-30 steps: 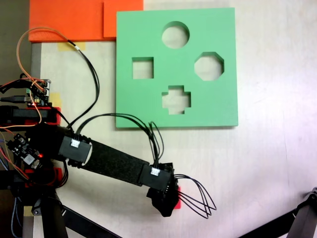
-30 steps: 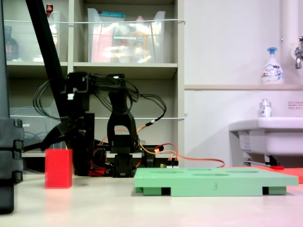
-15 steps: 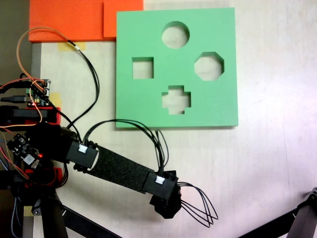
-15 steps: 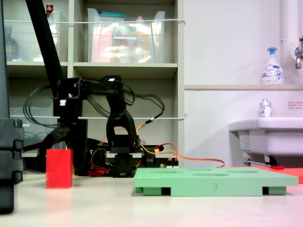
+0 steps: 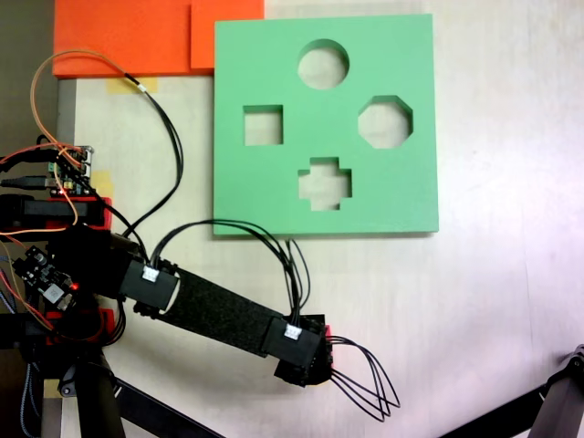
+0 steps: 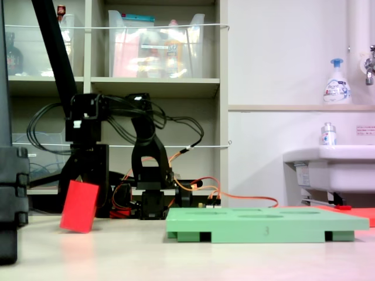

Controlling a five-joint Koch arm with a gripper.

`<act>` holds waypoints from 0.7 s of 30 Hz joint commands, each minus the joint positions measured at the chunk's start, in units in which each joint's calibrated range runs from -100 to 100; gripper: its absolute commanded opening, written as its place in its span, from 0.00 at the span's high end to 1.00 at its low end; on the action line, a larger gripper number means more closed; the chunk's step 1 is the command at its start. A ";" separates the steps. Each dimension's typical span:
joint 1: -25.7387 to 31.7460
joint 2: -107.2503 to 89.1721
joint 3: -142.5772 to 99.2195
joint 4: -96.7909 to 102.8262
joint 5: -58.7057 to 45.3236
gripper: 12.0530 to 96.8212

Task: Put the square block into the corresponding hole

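Beside the green board (image 5: 237,196), square hole (image 5: 263,125) empty, red block (image 6: 79,206) tilted.

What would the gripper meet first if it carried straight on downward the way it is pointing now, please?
Most likely the table, just below; the red block is tilted between the gripper's jaws and apparently already touched by them. The jaws themselves are hard to see.

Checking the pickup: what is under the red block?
The red block is tilted, one bottom corner on the table, the other raised. The end effector stands behind it, its jaws hidden.

Bare table (image 5: 493,310) lay open between the arm (image 5: 219,310) and the green board (image 5: 274,196). Orange sheets (image 5: 137,36) touched the board's far left corner.
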 commanded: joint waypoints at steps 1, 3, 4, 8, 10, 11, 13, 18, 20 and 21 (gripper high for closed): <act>0.05 0.10 -0.03 -4.04 -0.10 0.72; 0.05 0.10 -0.03 -4.71 -0.10 0.76; 0.05 -0.04 0.07 -5.10 -0.10 0.78; 0.05 -2.14 -0.03 -5.48 -0.10 0.78; 0.05 -3.67 0.07 -5.48 0.00 0.78; 0.05 -4.51 0.07 -5.48 0.00 0.78; 0.15 -6.75 0.07 -5.48 0.10 0.78; 0.54 -13.59 0.07 -5.48 0.68 0.78; 1.27 -17.22 -0.03 -5.48 1.37 0.78; 1.90 -18.90 -0.13 -5.48 1.61 0.78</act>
